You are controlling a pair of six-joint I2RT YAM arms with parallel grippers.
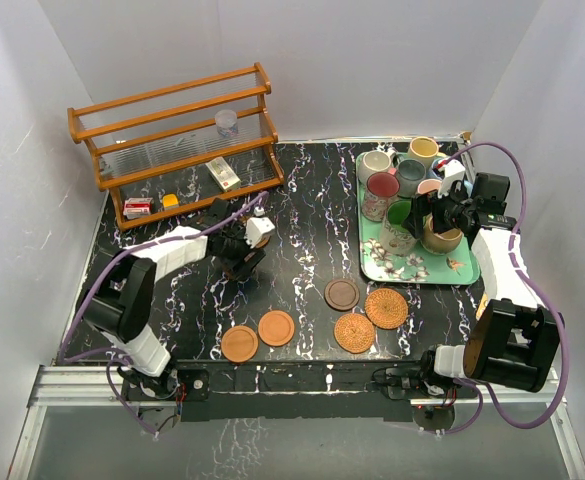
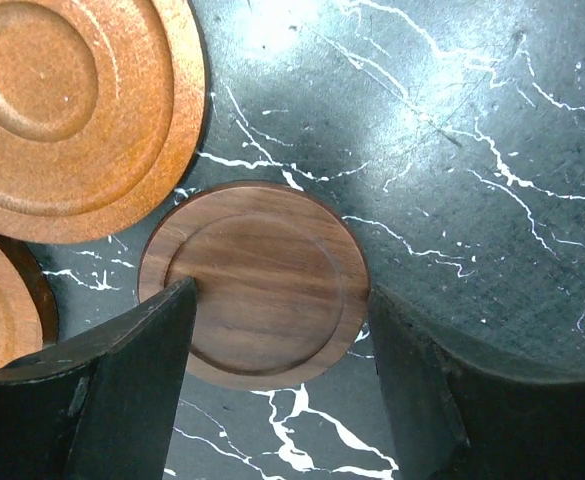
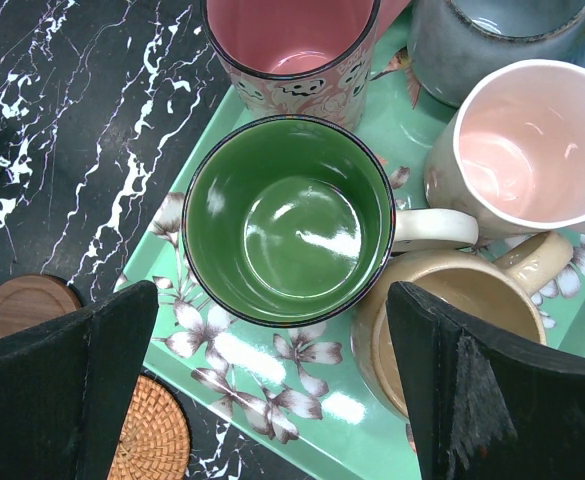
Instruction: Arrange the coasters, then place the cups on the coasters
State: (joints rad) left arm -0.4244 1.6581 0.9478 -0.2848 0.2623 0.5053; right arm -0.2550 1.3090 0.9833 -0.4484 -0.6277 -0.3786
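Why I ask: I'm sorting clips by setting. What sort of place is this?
Probably a robot test cell, not a home: white panels enclose the marbled table; left arm and right arm are mounted at its edge.

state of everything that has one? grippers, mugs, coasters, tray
Left gripper: open, fingers astride dark wood coaster.
Dark wood coaster: flat on table, bare.
Right gripper: open, above green mug.
Green mug: upright, empty, on tray.
Pale pink mug: upright, empty, on tray.
Tan mug: upright, on tray.
Tray: flat on table.
Wicker coasters: flat, bare.
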